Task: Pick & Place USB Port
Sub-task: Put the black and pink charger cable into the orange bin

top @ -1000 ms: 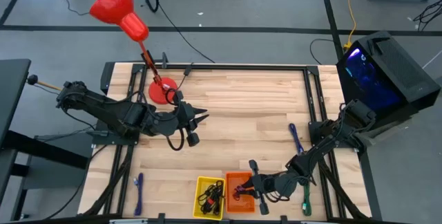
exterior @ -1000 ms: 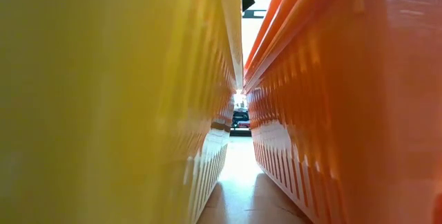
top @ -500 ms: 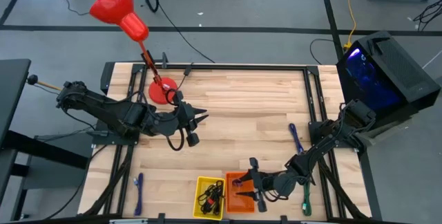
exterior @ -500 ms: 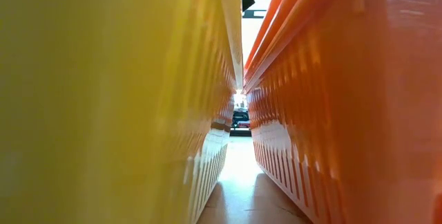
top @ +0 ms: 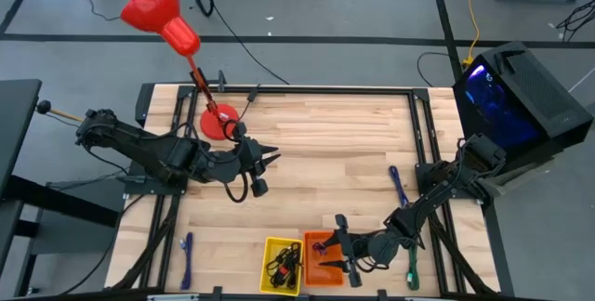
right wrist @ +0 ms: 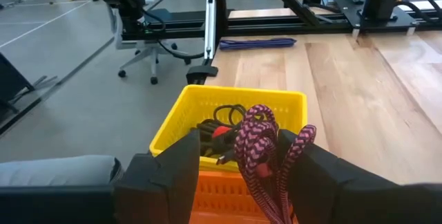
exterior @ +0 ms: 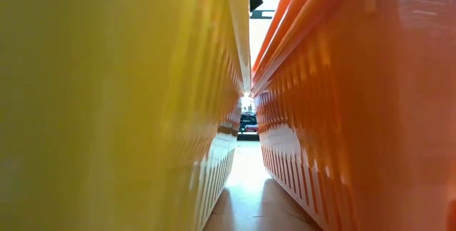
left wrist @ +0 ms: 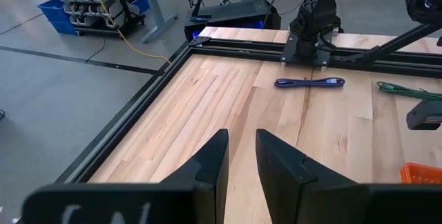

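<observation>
Braided cable between right hand fingers shows in the wrist and high views.

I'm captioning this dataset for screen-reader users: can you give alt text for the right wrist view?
The right gripper stands open over the orange bin, a braided maroon cable bunched between its dark fingers. Just beyond sits a yellow bin holding black cables, with a purple cable lying farther off on the wooden table.

arms: two, dark, jointed, seen beside the table | cable: black loop on the left arm | fingers: black, wedge-shaped, matte | right arm: slim, black
</observation>
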Robot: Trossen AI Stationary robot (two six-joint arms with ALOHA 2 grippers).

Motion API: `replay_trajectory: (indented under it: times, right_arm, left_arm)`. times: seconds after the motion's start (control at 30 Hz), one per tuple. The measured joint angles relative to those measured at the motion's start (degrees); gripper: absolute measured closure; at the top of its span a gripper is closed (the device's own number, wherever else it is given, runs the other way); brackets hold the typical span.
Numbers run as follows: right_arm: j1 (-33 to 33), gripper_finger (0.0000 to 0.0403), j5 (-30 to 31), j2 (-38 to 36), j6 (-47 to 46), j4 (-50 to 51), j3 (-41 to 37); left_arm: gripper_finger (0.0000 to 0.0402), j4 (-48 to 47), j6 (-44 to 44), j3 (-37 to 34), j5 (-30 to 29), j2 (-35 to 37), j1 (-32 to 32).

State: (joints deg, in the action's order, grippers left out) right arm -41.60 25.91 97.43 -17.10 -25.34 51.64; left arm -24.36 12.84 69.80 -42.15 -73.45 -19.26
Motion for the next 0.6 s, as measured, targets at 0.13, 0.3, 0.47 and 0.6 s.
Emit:
replay_trajectory:
  times: [0.13,0.3,0.47,0.6]
  right_arm:
    - [0.0,0.0206,-1.2,-0.1,0.4,-2.1,0.0]
    - [-0.2,0.0206,-3.5,-1.4,1.0,-0.2,0.0]
    - [-0.1,0.0206,-1.6,-1.7,1.0,2.8,0.0]
    - [-0.1,0.0206,-0.9,-1.7,0.7,3.5,0.0]
  left_arm:
    - [0.0323,0.0,0.0,0.0,0.0,0.0,0.0]
    - [0.0323,0.0,0.0,0.0,0.0,0.0,0.0]
    - [0.0323,0.0,0.0,0.0,0.0,0.0,0.0]
    - [0.0323,0.0,0.0,0.0,0.0,0.0,0.0]
